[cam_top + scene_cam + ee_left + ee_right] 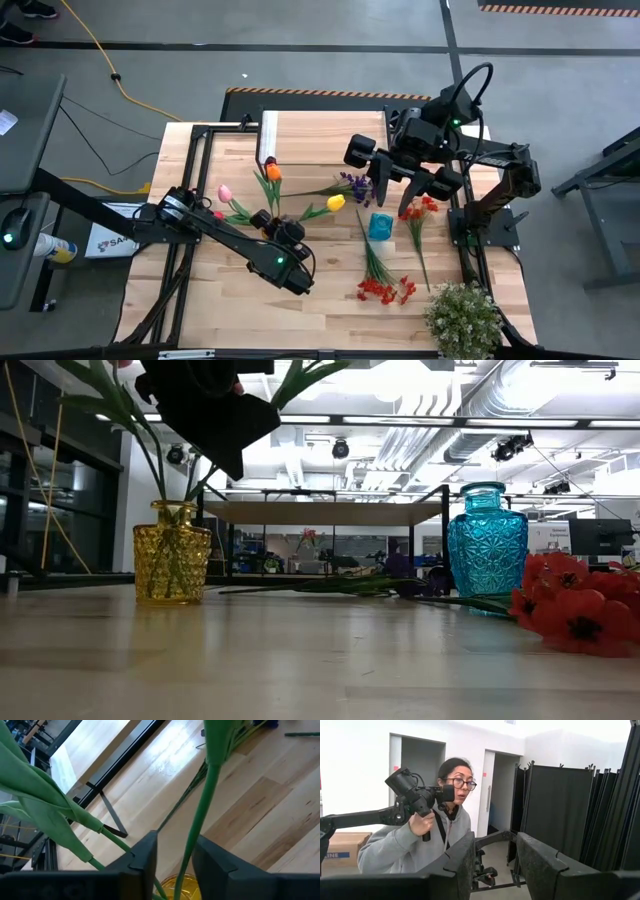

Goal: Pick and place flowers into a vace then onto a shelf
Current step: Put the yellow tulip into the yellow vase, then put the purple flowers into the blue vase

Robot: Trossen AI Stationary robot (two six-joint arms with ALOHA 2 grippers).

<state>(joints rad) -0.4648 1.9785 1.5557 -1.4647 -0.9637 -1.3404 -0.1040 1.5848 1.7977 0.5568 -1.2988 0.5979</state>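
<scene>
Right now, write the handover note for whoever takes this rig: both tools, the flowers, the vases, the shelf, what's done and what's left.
Left tool: over the yellow vase, fingers apart around a green stem; grip not certain.
Right tool: raised above the table's far right, fingers apart, holding nothing.
Done: several tulips, pink and orange among them, stand in the yellow vase.
Left: the blue vase looks empty. The purple spray and red sprays lie on the table. Nothing is visible on the shelf yet.
</scene>
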